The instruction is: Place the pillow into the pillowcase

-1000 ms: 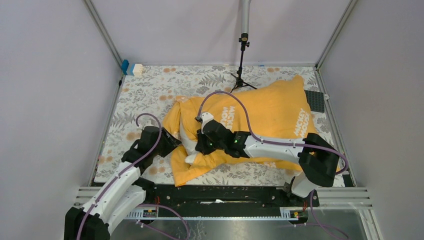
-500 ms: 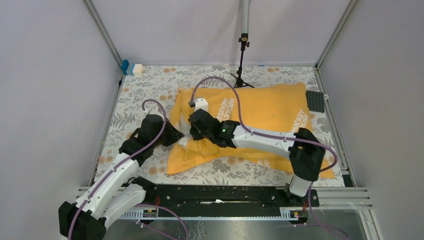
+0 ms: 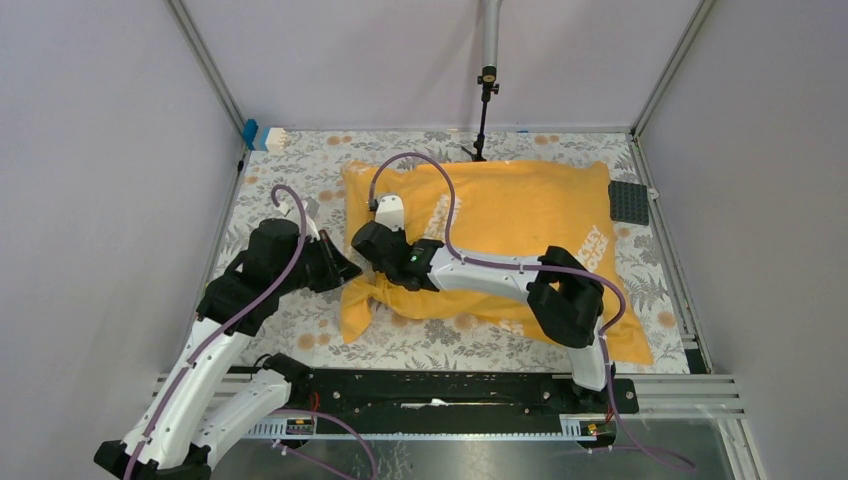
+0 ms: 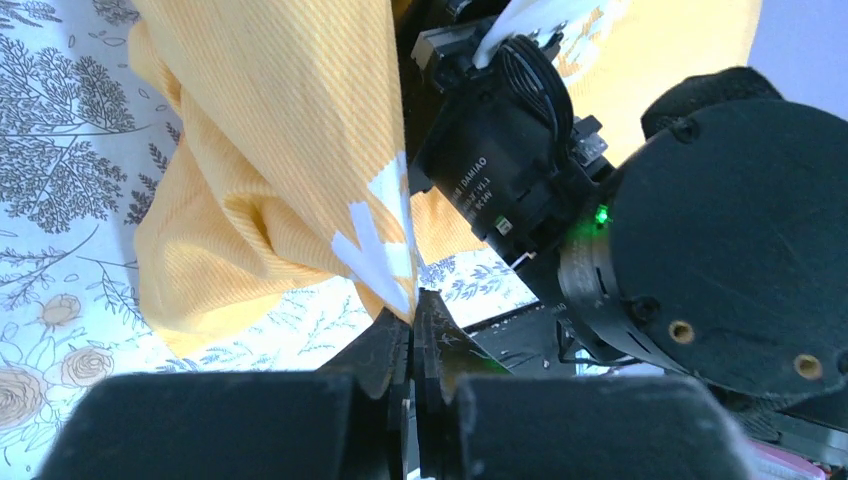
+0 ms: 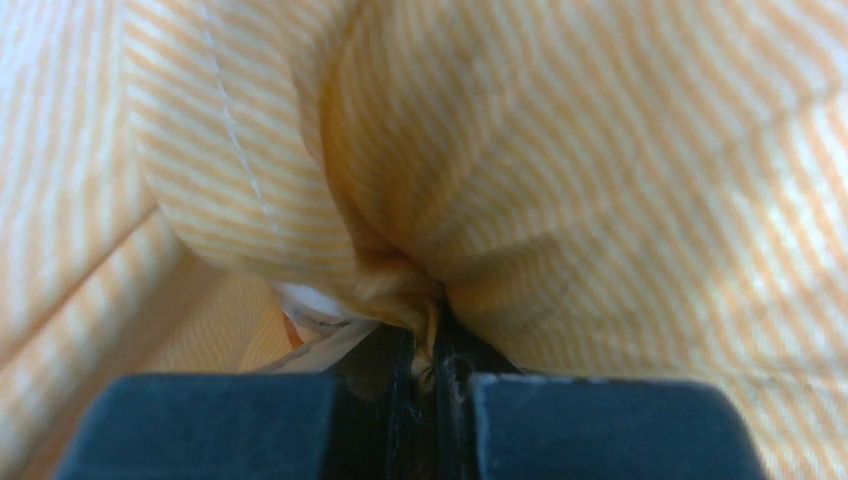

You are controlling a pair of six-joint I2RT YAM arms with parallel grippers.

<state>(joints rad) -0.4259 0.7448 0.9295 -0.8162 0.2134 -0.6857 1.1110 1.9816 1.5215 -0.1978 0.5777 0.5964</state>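
Left gripper (image 4: pixel 412 330) is pinched shut on the near-left hem of the pillowcase (image 3: pixel 510 215). Right gripper (image 5: pixel 425 365) is clamped on a bunched fold just beside it. Of the pillow (image 5: pixel 305 303) only a white sliver shows, probably a corner; the rest seems to be inside the case, mid-table. Step: finishing insertion. Next: draw the hem leftward over that corner. Bare table (image 3: pixel 290 190) lies left; the tripod (image 3: pixel 483 110) crowds the far edge.

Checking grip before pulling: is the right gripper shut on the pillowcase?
Yes, the right gripper is closed, with pillowcase cloth bunched between its jaws.
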